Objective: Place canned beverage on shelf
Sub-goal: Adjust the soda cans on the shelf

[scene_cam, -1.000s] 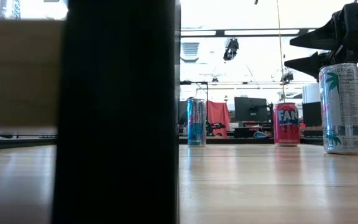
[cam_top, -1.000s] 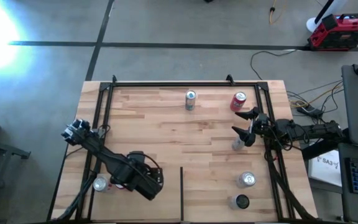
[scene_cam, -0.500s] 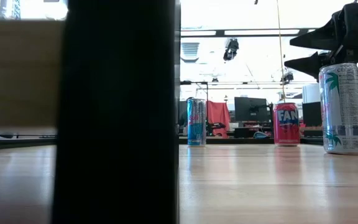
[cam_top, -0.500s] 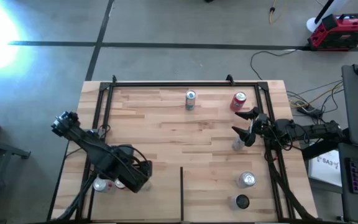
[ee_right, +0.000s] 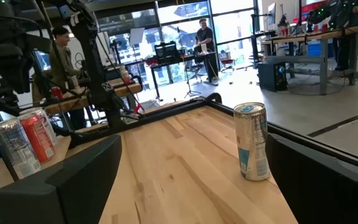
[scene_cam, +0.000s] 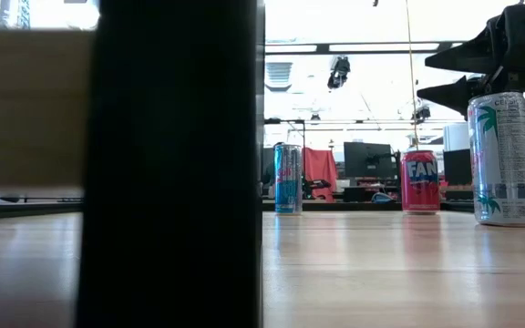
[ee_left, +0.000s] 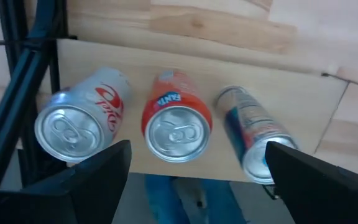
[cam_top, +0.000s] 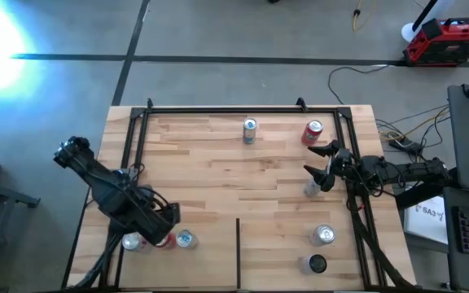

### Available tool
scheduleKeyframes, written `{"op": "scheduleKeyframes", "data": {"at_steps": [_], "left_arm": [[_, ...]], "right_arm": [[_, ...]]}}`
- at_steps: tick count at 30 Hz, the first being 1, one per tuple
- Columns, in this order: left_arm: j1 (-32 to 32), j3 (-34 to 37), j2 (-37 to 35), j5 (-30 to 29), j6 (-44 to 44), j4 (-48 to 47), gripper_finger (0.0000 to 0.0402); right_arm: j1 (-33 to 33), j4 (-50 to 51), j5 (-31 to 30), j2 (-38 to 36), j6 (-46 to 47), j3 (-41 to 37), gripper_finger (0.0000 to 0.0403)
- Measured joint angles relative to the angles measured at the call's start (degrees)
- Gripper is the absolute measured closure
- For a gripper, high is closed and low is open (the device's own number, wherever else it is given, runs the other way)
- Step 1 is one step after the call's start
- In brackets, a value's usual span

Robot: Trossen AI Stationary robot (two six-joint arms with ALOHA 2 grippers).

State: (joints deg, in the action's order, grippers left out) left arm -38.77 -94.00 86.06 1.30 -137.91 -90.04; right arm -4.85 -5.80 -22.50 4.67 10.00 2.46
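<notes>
Butcher-block table [cam_top: 218,175], viewed from above. Your left gripper [ee_left: 191,177] hovers wide open over three cans already placed on the shelf at the table's near-left corner, centred on the orange Fanta can [ee_left: 176,121]. Step in hand: withdrawing; next, move clear of the cans. The right gripper [cam_top: 322,163], open, waits at the right rail.

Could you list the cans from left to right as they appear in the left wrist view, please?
Silver cola can → orange soda can → blue-and-white can, all three just ahead of the open left end effector.
</notes>
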Motion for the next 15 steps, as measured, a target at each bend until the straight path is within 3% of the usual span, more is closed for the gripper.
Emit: {"op": "scheduleKeyframes", "data": {"at_steps": [10,15], "left_arm": [[-8.5,-1.0,1.0,2.2,27.3,3.3,0.0058],[-17.0,-0.8,0.9,5.0,19.4,0.2,0.0072]], "right_arm": [[0.0,0.0,0.0,0.0,0.0,0.0,0.0021],[0.0,0.0,0.0,0.0,0.0,0.0,0.0021]]}}
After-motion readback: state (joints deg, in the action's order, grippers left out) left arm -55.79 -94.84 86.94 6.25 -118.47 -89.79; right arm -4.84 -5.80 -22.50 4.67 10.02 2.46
